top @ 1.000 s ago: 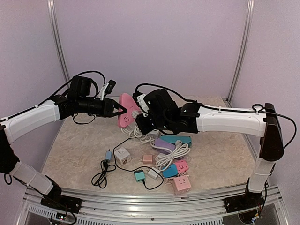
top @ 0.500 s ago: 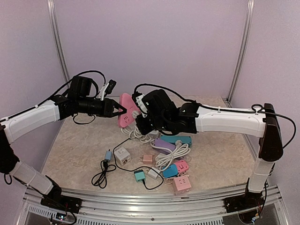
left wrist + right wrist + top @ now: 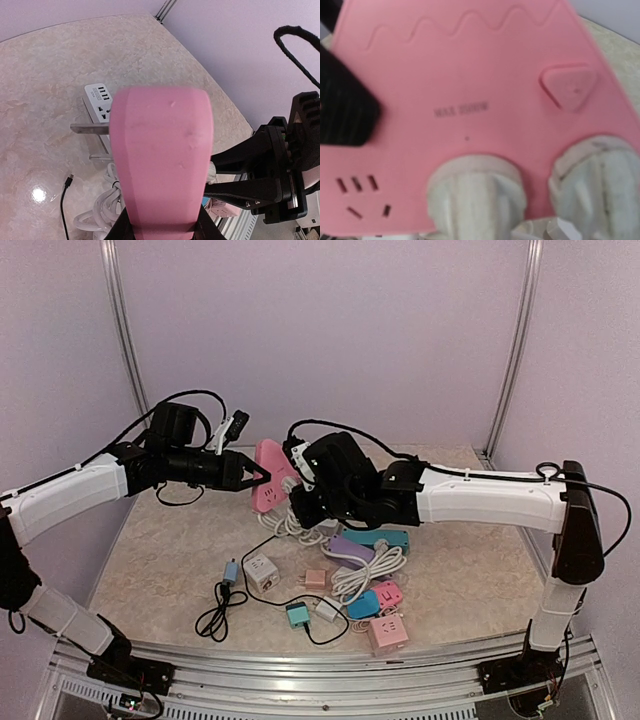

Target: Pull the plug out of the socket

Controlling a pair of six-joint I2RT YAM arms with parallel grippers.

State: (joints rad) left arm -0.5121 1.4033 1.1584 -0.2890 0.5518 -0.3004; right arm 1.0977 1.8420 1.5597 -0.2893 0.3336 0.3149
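While left pincer (image 3: 263, 477) clamps one pink socket (image 3: 275, 460), right pincer (image 3: 299, 502) is at a white plug on it, grip unclear.

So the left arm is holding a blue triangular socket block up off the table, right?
Not blue. The socket block in the left gripper is pink, as the top external view shows. It is triangular and held up off the table.

You've got the pink socket (image 3: 470, 100) filling frame: triangular button (image 3: 568, 90) upper right, black pad (image 3: 342, 107) over its left edge, two white stubs (image 3: 475, 197) touching its bottom.
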